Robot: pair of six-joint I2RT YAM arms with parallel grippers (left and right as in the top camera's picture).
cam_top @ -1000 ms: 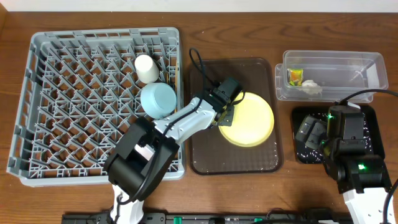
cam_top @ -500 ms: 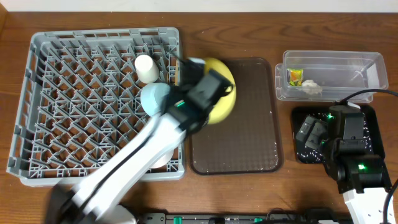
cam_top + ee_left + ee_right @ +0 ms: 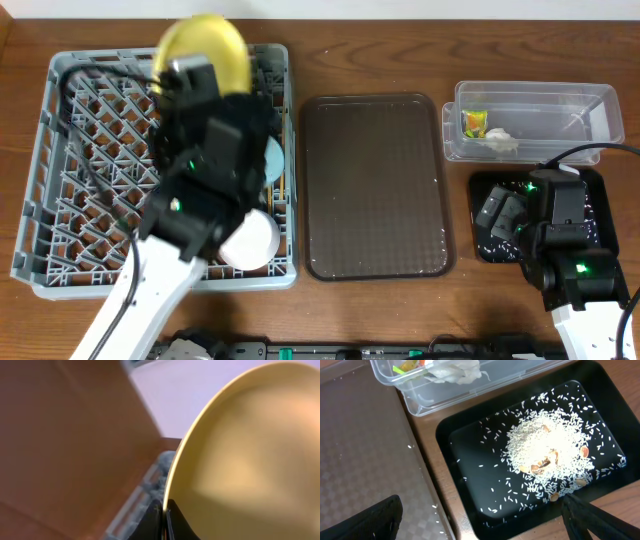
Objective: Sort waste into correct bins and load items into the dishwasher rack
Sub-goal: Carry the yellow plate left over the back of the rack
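My left gripper is shut on the rim of the round yellow plate. It holds the plate on edge above the back of the grey dishwasher rack. In the left wrist view the two fingers pinch the plate's thin edge. A light blue dish and a white bowl sit in the rack, partly under the arm. My right gripper hangs open over the black tray, which holds rice scraps. The clear tub contains the wrapper and the tissue.
The brown serving tray lies bare between the rack and the bins. Thin chopsticks stand along the rack's right wall. The left arm's body covers the middle right of the rack.
My left arm lifted the yellow plate off the brown tray and carried it left, up over the rack's back. The right arm has stayed still.
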